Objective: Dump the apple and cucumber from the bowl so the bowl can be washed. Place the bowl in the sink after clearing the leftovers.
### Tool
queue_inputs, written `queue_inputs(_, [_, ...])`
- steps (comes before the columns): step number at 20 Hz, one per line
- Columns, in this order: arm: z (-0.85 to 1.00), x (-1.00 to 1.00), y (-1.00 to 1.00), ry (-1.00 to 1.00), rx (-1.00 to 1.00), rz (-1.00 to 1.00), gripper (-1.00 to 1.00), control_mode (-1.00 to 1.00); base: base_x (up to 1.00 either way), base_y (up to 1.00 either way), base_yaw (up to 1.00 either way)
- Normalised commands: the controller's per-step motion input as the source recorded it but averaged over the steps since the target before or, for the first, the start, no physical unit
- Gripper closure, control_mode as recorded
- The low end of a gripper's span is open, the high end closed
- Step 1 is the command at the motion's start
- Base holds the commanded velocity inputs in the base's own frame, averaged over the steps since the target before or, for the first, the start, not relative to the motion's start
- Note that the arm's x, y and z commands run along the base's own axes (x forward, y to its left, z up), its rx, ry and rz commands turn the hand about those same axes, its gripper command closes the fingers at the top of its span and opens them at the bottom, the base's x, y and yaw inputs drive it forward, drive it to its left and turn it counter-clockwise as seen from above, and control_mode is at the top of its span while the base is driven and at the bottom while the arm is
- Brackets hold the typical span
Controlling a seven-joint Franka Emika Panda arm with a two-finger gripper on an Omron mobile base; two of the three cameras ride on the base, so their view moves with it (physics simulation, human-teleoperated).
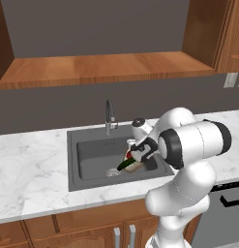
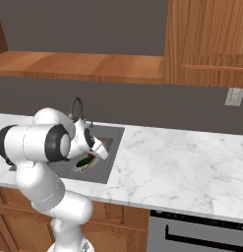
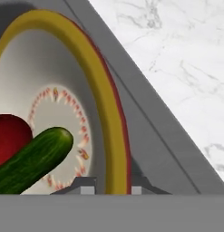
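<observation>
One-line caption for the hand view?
Gripper straddling the bowl's yellow rim, apple and cucumber inside, over the sink.

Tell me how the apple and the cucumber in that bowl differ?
The apple is round and bright red; the cucumber is a long, dark green cylinder. In the hand view the cucumber lies in front, overlapping the apple's lower part, and reaches farther toward the rim. Both lie together inside the bowl, which sits in the sink with the gripper straddling its rim.
</observation>
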Motion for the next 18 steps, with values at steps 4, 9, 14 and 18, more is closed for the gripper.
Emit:
queue_inputs(4, [-0.18, 0.13, 0.0, 0.02, -0.2, 0.0, 1.0, -1.0, 0.0, 0.0, 0.0])
queue_inputs(9, [-0.19, 0.11, 0.0, 0.01, -0.19, 0.0, 1.0, -1.0, 0.0, 0.0, 0.0])
queue_inputs(14, [-0.17, 0.02, 0.0, 0.0, -0.21, 0.0, 1.0, -1.0, 0.0, 0.0, 0.0])
queue_inputs(18, [-0.03, 0.0, 0.01, 0.0, -0.21, 0.0, 1.0, -1.0, 0.0, 0.0, 0.0])
